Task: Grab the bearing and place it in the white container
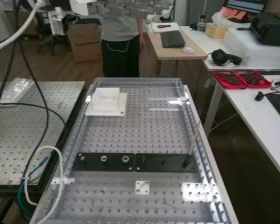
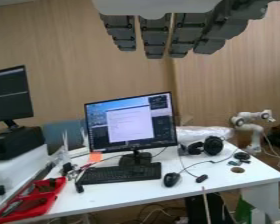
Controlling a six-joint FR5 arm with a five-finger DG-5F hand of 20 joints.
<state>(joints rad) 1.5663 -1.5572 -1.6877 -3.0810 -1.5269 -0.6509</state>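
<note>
**Bearing on the bar, hand open and raised above the table**

Closest to my high camera, a white cable [image 1: 60, 172] loops over the near left side of the perforated bench [image 1: 97, 192], and a small white plate with holes [image 1: 142, 187] lies flat near the middle.

Just beyond it I have the flat black bar [image 1: 145, 169], lying crosswise. Three of my parts stand on it in a row: the smaller nut [image 1: 82, 158] leftmost, the larger nut [image 1: 104, 159] between, and the bearing [image 1: 125, 159] to the right of both. The bearing is what I'm after, and it sits well apart from the white container [image 1: 107, 97], which stands toward the bench's far left corner.

My robot hand [image 1: 127, 8] is raised well above the table, away from the bearing. In the wrist view its fingers [image 2: 154, 37] hang straight and relaxed, so I read it as released.

Past the fingers, that same wrist view gives me a white desk [image 2: 190, 172] with a keyboard [image 2: 121, 173], a mouse [image 2: 171, 179], a monitor [image 2: 131, 122] and headphones [image 2: 213, 145]. Farthest off is a wood-panelled wall [image 2: 57, 65].
</note>
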